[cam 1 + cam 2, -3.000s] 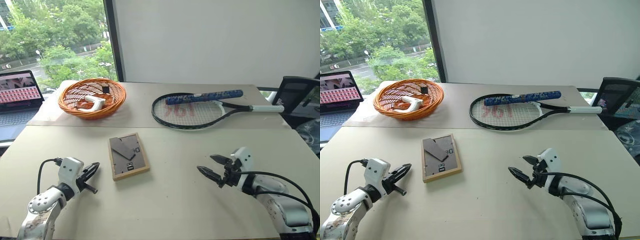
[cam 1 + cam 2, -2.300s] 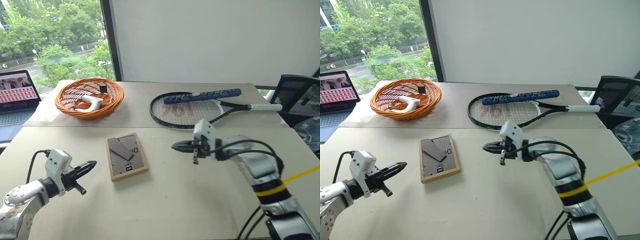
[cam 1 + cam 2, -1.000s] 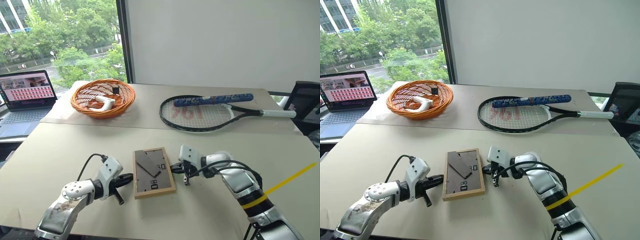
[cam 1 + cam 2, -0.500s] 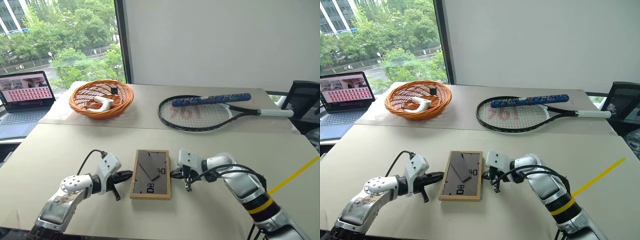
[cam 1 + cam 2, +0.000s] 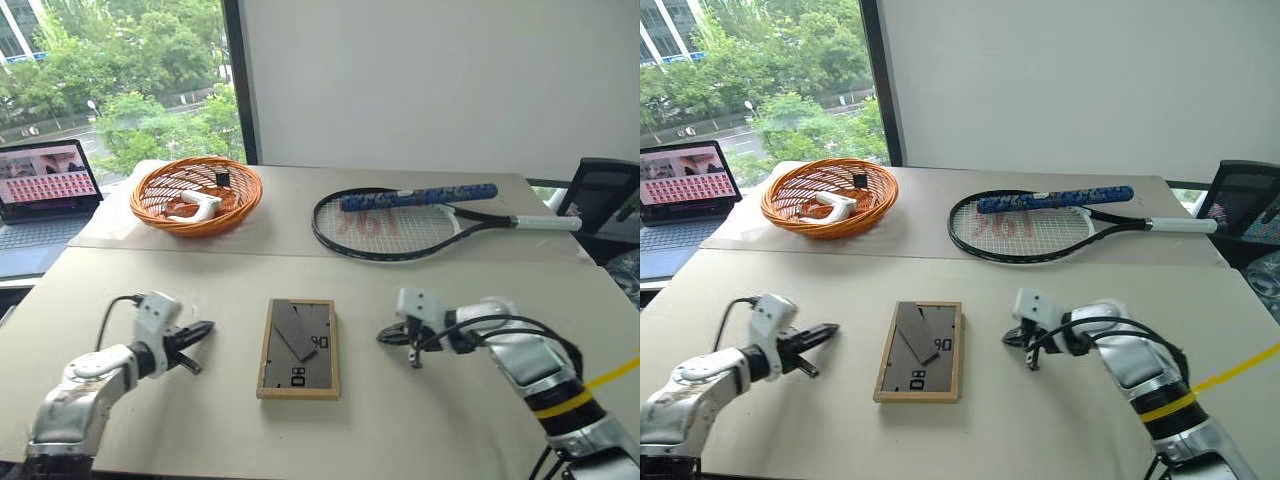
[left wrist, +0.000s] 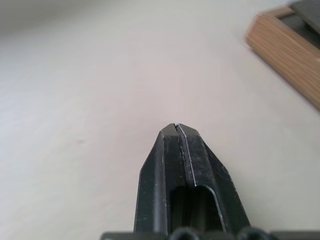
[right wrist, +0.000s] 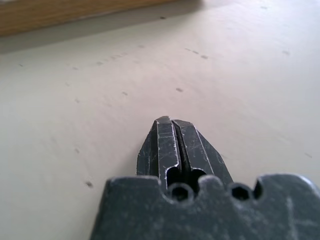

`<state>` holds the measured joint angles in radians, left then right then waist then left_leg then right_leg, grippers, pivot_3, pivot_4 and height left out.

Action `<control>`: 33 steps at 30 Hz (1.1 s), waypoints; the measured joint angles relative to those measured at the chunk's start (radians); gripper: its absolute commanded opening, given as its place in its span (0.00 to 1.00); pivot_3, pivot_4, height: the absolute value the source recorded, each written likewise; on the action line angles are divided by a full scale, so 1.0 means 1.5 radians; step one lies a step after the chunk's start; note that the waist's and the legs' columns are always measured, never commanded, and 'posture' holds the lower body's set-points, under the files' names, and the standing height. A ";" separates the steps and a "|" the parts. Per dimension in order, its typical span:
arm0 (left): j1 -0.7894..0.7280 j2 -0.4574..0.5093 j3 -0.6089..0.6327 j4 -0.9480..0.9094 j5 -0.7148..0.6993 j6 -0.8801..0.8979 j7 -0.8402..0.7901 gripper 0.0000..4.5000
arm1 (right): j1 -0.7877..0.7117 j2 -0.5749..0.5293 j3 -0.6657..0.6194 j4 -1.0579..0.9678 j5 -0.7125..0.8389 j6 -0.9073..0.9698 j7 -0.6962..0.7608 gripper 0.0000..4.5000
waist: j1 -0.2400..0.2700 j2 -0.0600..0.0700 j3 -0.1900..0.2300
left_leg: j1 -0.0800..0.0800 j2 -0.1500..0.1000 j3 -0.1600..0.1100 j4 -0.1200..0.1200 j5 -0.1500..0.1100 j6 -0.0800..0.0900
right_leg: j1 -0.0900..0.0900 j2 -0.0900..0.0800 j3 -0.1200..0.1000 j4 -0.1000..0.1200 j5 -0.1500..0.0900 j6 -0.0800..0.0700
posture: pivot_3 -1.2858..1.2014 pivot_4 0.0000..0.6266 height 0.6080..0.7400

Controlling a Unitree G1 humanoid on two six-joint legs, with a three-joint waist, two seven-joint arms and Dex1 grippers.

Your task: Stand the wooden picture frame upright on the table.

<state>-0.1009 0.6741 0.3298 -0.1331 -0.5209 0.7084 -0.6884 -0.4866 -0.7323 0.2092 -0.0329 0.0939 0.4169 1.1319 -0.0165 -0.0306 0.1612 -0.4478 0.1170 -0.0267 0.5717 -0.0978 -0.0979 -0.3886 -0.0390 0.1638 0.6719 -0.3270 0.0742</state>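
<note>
The picture frame (image 5: 298, 348) is showing a light-wood border around a dark grey back. The bench (image 5: 200, 430) is lying matte beige. The basket (image 5: 196, 194) is glowing orange. The racket (image 5: 385, 222) is carrying a black rim, red marking on its strings, a white grip and, lying across it, a separate blue patterned rod. Both jaws are showing black.

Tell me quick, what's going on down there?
Left gripper and right gripper shut, either side of picture frame, not touching. Frame flat on table, back up. Nothing in the way.
</note>
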 measured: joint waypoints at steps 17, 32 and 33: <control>-0.055 0.047 0.052 0.025 -0.577 0.593 0.207 0.99 | 0.028 0.006 0.036 0.053 -0.029 -0.292 0.056 0.00 | -0.018 -0.002 0.002 | 0.001 0.000 -0.002 0.000 -0.001 0.000 | 0.001 0.000 -0.001 0.000 0.000 -0.003 | 0.52 0.24 0.88; -0.105 -0.085 -0.070 0.020 -0.734 0.544 0.444 0.99 | 0.035 0.097 0.092 0.040 -0.075 -0.288 -0.001 0.00 | 0.018 0.000 0.000 | 0.003 -0.004 -0.002 0.001 -0.001 0.000 | 0.004 -0.004 -0.001 -0.005 0.002 0.000 | 0.52 0.24 0.88; -0.108 -0.085 -0.092 0.029 -0.765 0.529 0.467 0.99 | 0.036 0.100 0.092 0.039 -0.075 -0.286 -0.005 0.00 | 0.019 0.000 0.000 | 0.003 -0.003 -0.002 0.001 -0.001 0.000 | 0.003 -0.004 -0.001 -0.005 0.002 0.000 | 0.52 0.24 0.88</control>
<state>-0.2630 0.5470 0.1917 -0.0893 -1.6685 1.5015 0.0113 -0.4332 -0.5821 0.3479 0.0263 -0.0187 -0.0116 1.1243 0.0114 -0.0300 0.1614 -0.4430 0.1117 -0.0295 0.5738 -0.0993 -0.0984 -0.3834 -0.0446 0.1618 0.6646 -0.3245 0.0747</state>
